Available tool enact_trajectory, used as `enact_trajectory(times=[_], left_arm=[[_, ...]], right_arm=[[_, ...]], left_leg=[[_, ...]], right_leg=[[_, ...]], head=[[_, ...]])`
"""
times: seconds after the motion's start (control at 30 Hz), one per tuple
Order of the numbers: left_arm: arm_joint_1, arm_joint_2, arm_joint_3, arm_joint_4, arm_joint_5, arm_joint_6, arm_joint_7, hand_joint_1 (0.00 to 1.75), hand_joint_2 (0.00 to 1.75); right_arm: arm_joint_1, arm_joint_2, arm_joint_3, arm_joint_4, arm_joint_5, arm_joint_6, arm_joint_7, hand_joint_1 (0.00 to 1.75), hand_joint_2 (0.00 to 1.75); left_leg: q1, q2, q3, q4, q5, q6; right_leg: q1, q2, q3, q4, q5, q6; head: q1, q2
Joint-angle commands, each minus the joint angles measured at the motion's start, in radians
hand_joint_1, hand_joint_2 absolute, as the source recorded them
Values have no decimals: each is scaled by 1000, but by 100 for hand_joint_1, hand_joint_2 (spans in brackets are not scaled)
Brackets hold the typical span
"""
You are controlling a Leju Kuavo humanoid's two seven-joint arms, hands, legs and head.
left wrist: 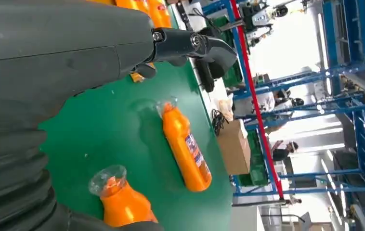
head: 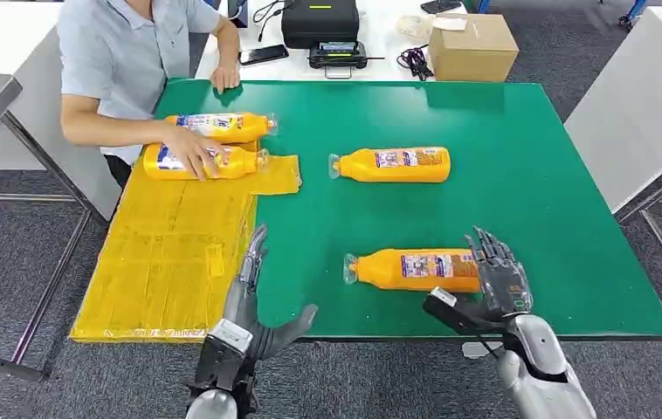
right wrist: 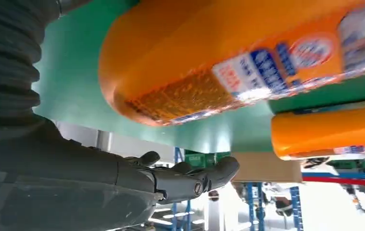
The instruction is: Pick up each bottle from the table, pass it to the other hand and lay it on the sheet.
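Overhead, a green table [head: 528, 175] stands on grey carpet, with a yellow sheet [head: 170, 253] draped over its left part and hanging past the near edge. Beyond the far edge lie a cardboard box [head: 472, 45], a black case [head: 320, 21] and a phone [head: 264, 54].

Four orange bottles with clear caps and blue-and-white labels lie on their sides. Two rest at the sheet's far end, where a person [head: 127, 52] presses a hand [head: 195, 155] on the nearer one [head: 201, 162]; the other [head: 223, 127] lies just behind it. A third bottle [head: 390, 164] lies mid-table, and the near bottle [head: 410, 270] lies by the front edge.

The right hand [head: 495, 284] sits at the base end of the near bottle, fingers spread and holding nothing (the right wrist view puts that bottle's base [right wrist: 180, 91] close above the fingers, apart from them). The left hand [head: 253, 301] hovers at the sheet's edge, fingers apart and empty. From the left wrist, blue shelving [left wrist: 354, 120] shows behind the table.
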Motion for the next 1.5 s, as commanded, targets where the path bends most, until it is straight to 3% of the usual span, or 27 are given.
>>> enact_trajectory(times=[0.03,0.57,0.83,1.07,1.1,1.13,1.27,1.5], left_arm=[[-56,32,-37,77,5,0,-2,0,175],[-91,25,-54,118,22,-3,-2,0,175],[-93,27,-58,120,23,-6,-2,0,175],[-86,27,-62,122,16,2,2,0,175],[-87,27,-62,126,16,0,2,0,175],[-87,27,-61,127,16,1,2,0,175],[-106,21,-73,161,22,-13,-3,0,175],[-111,17,-75,169,25,-11,-8,0,175]], right_arm=[[-87,10,105,84,7,14,6,0,175],[-225,35,187,262,-18,105,37,0,175],[-244,32,207,295,-8,115,48,0,175],[-276,1,255,354,-23,204,98,3,175],[-279,-6,259,363,-37,221,99,143,175],[-279,-9,259,367,-43,226,98,175,175],[-302,-49,276,428,-168,407,78,175,175],[-318,-68,303,439,-180,414,76,175,175]], left_leg=[[1,3,4,-1,-1,-2],[0,3,5,-1,-1,-2],[1,3,7,-1,-2,-2],[0,1,4,-1,0,-1],[1,2,6,-1,-1,-2],[0,1,5,-1,0,-1],[1,0,8,-1,0,-2],[2,-4,14,-1,1,-2]], right_leg=[[1,2,3,-1,0,-2],[1,2,4,-1,0,-2],[1,2,6,-1,-1,-3],[1,1,4,-1,0,-2],[1,1,6,-1,-1,-3],[1,0,4,-1,0,-2],[1,-1,8,-1,-1,-2],[2,-4,14,-4,0,-2]], head=[[0,0],[0,0],[0,0],[0,0],[0,0],[0,0],[0,0],[1,0]])
